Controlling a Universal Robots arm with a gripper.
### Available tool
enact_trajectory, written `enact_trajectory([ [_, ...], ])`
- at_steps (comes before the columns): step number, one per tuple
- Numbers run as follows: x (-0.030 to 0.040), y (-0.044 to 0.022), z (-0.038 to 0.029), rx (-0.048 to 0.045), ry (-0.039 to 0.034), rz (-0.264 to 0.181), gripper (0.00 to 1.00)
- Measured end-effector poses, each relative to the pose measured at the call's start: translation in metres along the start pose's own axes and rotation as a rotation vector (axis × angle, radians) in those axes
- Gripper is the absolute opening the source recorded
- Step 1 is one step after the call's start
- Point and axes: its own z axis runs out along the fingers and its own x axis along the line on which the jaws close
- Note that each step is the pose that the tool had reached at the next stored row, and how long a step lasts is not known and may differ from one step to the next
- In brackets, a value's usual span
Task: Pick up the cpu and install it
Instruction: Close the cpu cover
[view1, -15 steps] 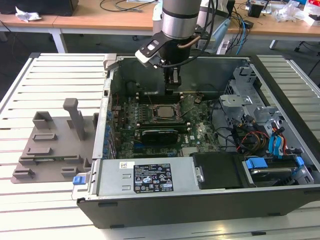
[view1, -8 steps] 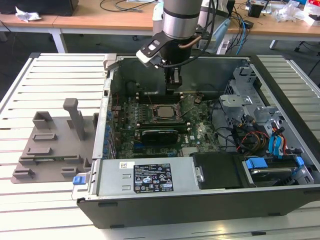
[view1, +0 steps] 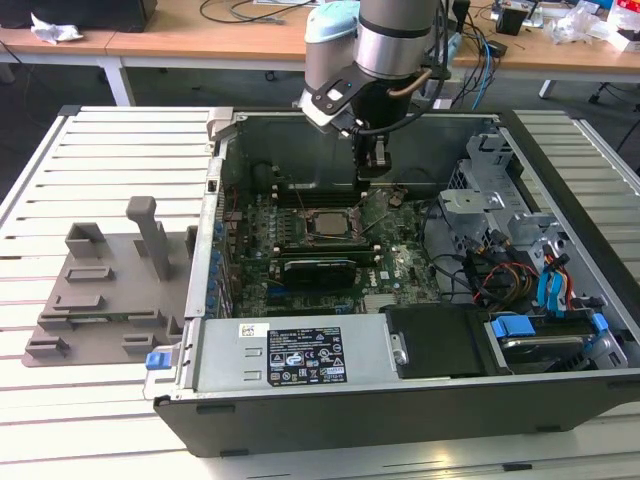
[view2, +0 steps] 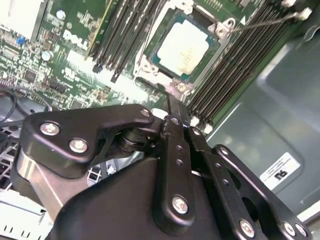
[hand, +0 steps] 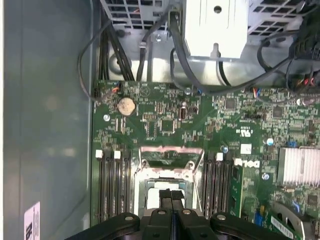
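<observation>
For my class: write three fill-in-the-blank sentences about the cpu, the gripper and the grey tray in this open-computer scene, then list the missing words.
1. The cpu lies in its socket on the green ____.
2. The gripper hangs near the socket with its fingers ____.
3. The grey fixture tray sits outside the computer case, on the exterior view's ____ side.
Missing words: motherboard; shut; left.

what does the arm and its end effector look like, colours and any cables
The arm is a silver-grey metal tube with a pale blue joint cap and a tan cable looping at the wrist. The end effector is black: flat linkage bars pinned with silver screws, tapering to two narrow fingers.
</observation>
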Motion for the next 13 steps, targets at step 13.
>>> enact_trajectory([
  [13,-0.0011,0.0313,-0.0009,0.0006,-0.0024,0.0,0.11],
])
